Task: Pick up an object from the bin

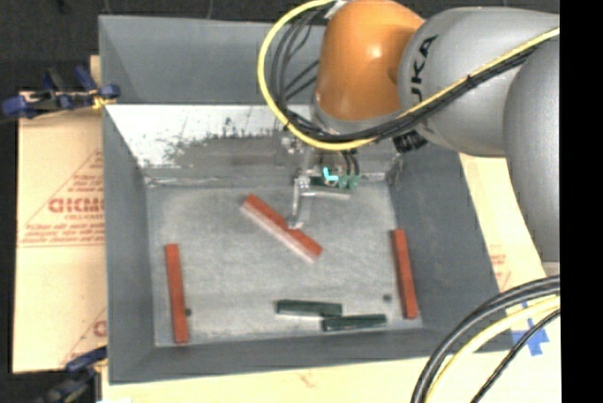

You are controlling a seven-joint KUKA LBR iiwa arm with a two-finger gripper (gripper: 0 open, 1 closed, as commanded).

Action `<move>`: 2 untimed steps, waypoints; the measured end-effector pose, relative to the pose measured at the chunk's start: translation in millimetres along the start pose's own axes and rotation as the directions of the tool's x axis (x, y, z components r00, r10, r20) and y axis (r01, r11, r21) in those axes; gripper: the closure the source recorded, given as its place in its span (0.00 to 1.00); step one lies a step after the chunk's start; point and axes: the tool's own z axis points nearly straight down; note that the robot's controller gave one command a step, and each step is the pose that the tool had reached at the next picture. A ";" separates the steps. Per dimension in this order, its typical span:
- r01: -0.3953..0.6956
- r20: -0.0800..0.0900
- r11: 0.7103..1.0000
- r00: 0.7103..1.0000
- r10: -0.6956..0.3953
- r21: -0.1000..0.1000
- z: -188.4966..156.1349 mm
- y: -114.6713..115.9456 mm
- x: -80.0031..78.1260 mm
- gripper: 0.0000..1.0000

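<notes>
**A:** What lies nearest the camera in the grey metal bin [127, 241]?

**B:** Two sticks, on the near side of the pale red bar [281, 228] and a little to its right. The first dark green stick [309, 308] lies almost level. The second dark green stick [353, 322] sits just nearer the camera and further right, and their ends seem to meet.

**A:** And beside that bar?

**B:** Well apart from it on either side is a darker bar, each running lengthwise from near to far. The left red bar [174, 293] lies by the left wall and the right red bar [405, 274] by the right wall. Both reach nearer the camera than the pale red bar does.

**A:** The pale red bar itself?

**B:** It lies flat on the bin floor, about the middle, on a slant. Its far end points left and its near end points right.

**A:** Where is the gripper?

**B:** The gripper [301, 206] is directly at the pale red bar, coming down on its far edge near the middle of its length. I cannot tell whether it touches the bar, nor how far open it is. I see nothing in its hold.

**A:** Beyond that?

**B:** On the bar's far side rises the orange cover [363, 62] of the wrist, ringed with cables. The arm [490, 81] runs off to the right from it.
</notes>
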 end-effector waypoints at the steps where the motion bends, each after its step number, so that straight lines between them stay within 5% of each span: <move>1: -0.094 0.000 0.996 0.996 0.094 0.000 109.6 -15.5 3.6 0.00; 2: -0.095 0.008 0.995 0.995 0.095 -0.001 104.3 -15.1 1.0 1.00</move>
